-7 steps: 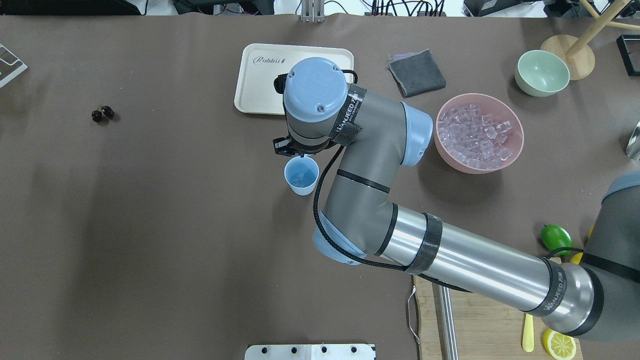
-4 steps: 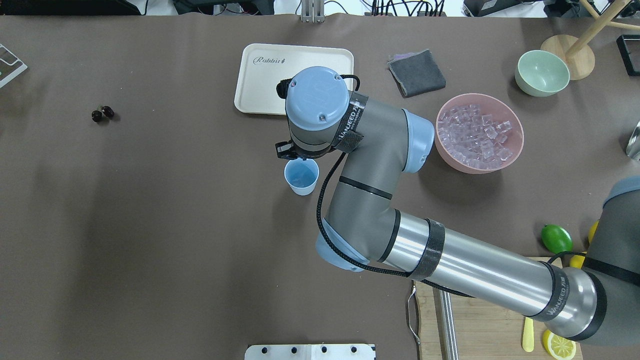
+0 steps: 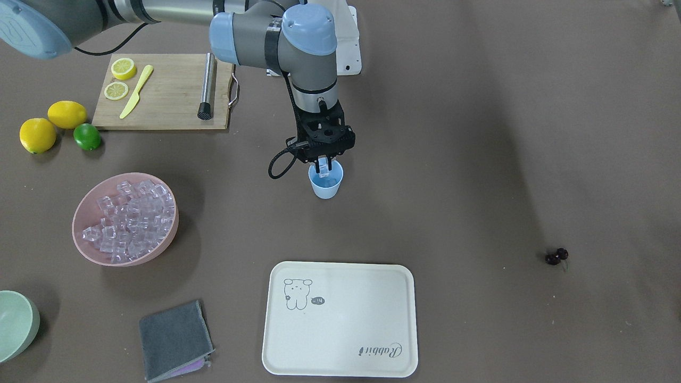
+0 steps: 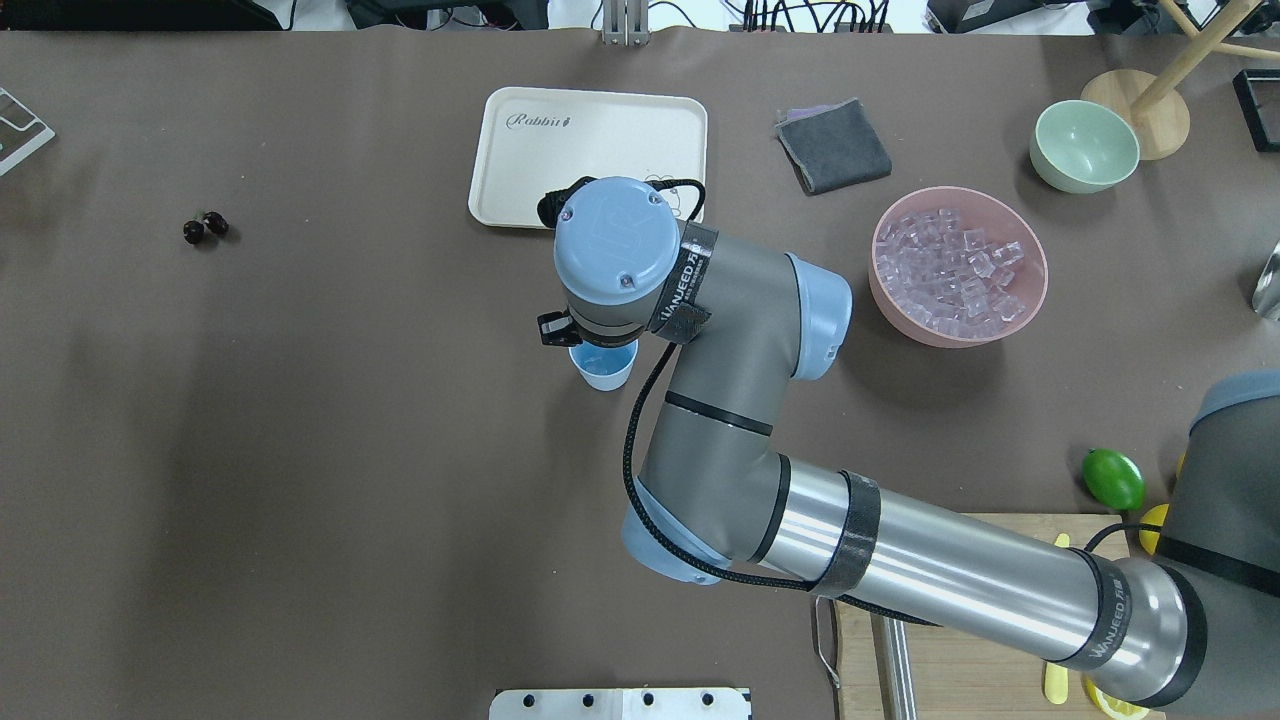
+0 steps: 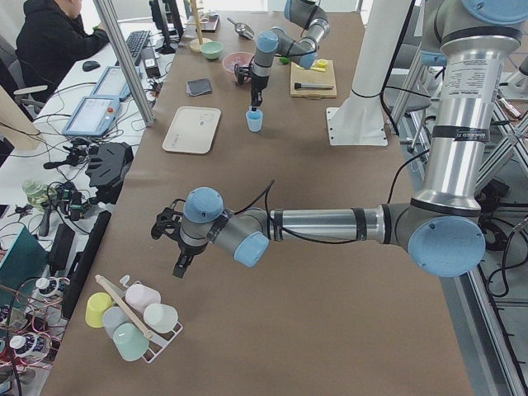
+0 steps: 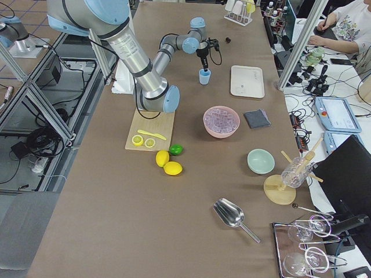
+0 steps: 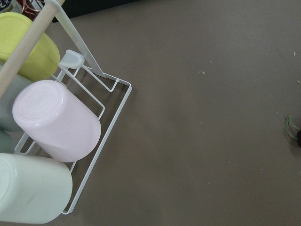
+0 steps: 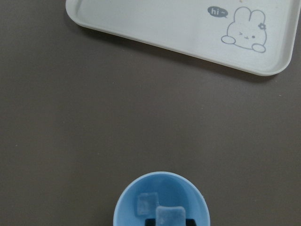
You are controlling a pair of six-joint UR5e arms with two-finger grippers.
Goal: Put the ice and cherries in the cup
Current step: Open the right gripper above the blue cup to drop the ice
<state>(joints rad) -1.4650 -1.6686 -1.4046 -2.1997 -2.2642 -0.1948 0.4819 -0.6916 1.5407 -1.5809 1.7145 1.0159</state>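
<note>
The light-blue cup [image 3: 325, 187] stands mid-table, and also shows in the overhead view [image 4: 603, 370]. My right gripper [image 3: 323, 169] hangs just over its mouth, shut on a clear ice cube. The right wrist view shows another cube lying in the cup [image 8: 146, 203]. Several more ice cubes [image 3: 130, 221] fill the pink bowl [image 4: 874, 262]. The dark cherries [image 3: 556, 256] lie far off on bare table, also in the overhead view [image 4: 204, 227]. My left gripper [image 5: 178, 268] shows only in the left side view, near a cup rack; I cannot tell if it is open.
A cream tray [image 3: 340, 319] lies beyond the cup. A grey cloth [image 3: 175, 340], a pale green bowl [image 3: 16, 324], a cutting board [image 3: 165, 90] and a lime [image 3: 86, 136] sit on my right side. A wire rack holding cups [image 7: 108, 136] lies under the left wrist.
My right arm has moved back toward the robot, so its wrist now stands over the cup and covers part of it from above. The cherries and bowl have not moved.
</note>
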